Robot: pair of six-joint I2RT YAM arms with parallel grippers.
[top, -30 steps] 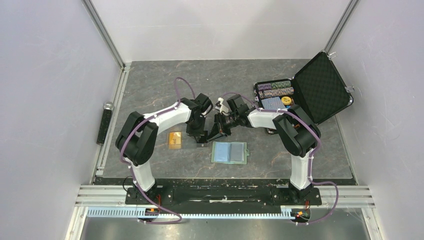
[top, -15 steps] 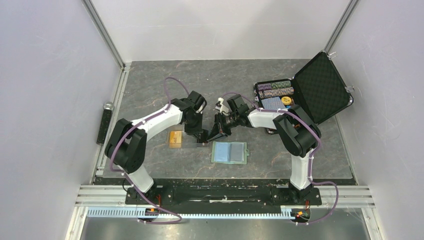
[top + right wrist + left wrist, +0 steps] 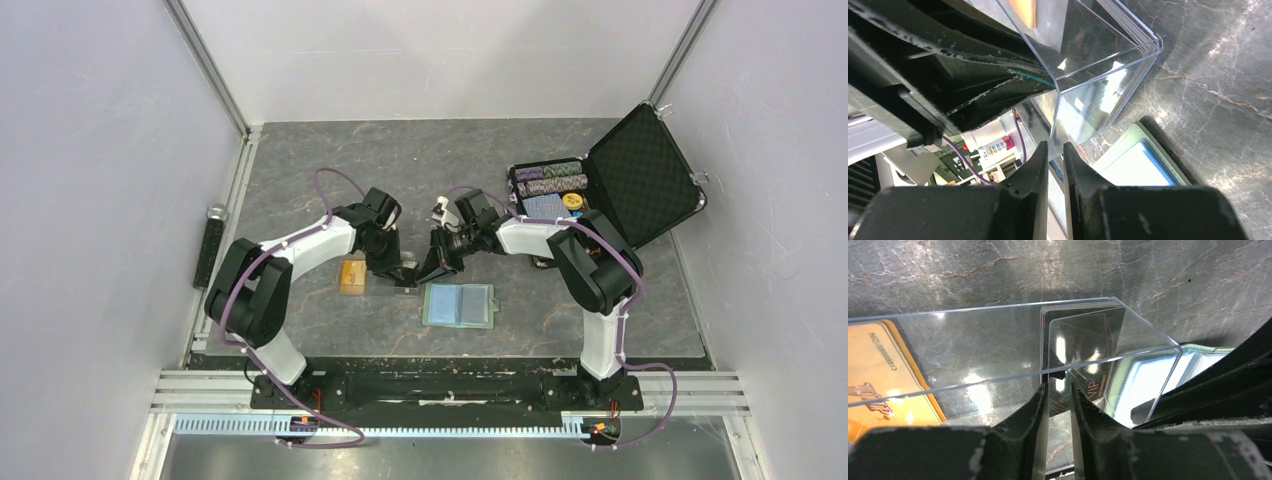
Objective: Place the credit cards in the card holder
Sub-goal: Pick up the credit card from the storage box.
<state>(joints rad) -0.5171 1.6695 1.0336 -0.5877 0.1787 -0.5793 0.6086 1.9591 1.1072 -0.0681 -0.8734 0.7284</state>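
Note:
A clear plastic box [image 3: 403,284] holding dark grey credit cards [image 3: 1083,340] sits between both grippers, left of the card holder. My left gripper [image 3: 1059,386] has its jaws drawn close at the box's near wall, by the dark cards' edge. My right gripper [image 3: 1055,150] is shut on a clear wall of the box [image 3: 1098,65]. A stack of orange-gold credit cards [image 3: 351,276] lies in the clear box; it also shows in the left wrist view [image 3: 883,375]. The pale green card holder [image 3: 459,305] lies open with its light blue pockets up; it also shows in the right wrist view [image 3: 1133,160].
A large black hard case [image 3: 610,185] stands open at the back right, with poker chips and a blue deck inside. A black bar [image 3: 210,245] lies along the left rail.
The left arm's elbow and wrist have swung to the left while its gripper stays at the clear box. The right arm, card holder and orange cards have not moved.

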